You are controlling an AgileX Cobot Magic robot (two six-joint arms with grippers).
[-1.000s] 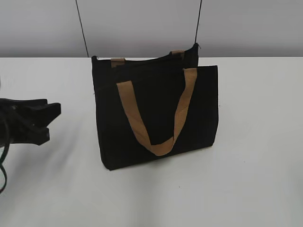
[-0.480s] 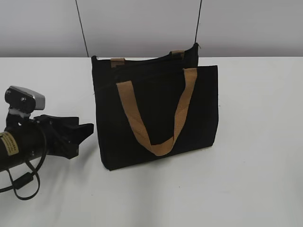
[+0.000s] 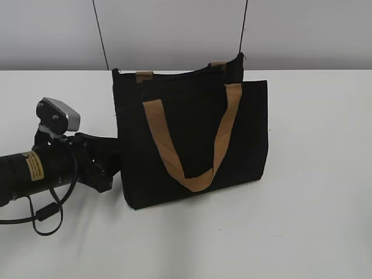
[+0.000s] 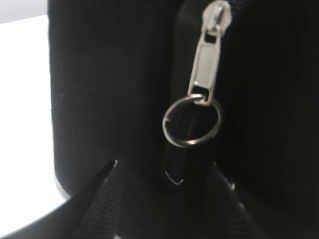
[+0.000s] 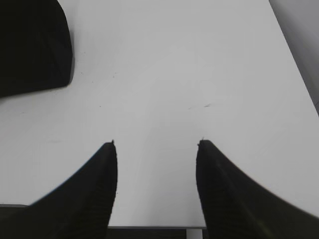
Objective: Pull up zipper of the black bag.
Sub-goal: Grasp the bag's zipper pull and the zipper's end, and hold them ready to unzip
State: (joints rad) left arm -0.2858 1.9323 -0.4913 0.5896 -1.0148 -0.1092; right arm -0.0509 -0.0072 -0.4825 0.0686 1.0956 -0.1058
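The black bag (image 3: 192, 139) stands upright on the white table, with a tan strap handle (image 3: 192, 174) hanging down its front. My left gripper (image 3: 110, 160) is open at the bag's left side, low down. In the left wrist view the bag (image 4: 104, 89) fills most of the frame. The zipper (image 4: 204, 64), a silvery pull tab with a metal ring (image 4: 192, 122), hangs on the black zip line just beyond my open fingertips (image 4: 164, 172). My right gripper (image 5: 157, 144) is open and empty over bare table, with a corner of the bag (image 5: 30, 45) at the far left.
The white table (image 3: 314, 221) spreads to the right and front of the bag. A grey wall with two thin dark cables (image 3: 100, 35) rises behind it. The table's near edge (image 5: 149, 228) shows in the right wrist view.
My left arm has moved right, from the left edge of the exterior view up to the bag's left side. The bag has not moved.
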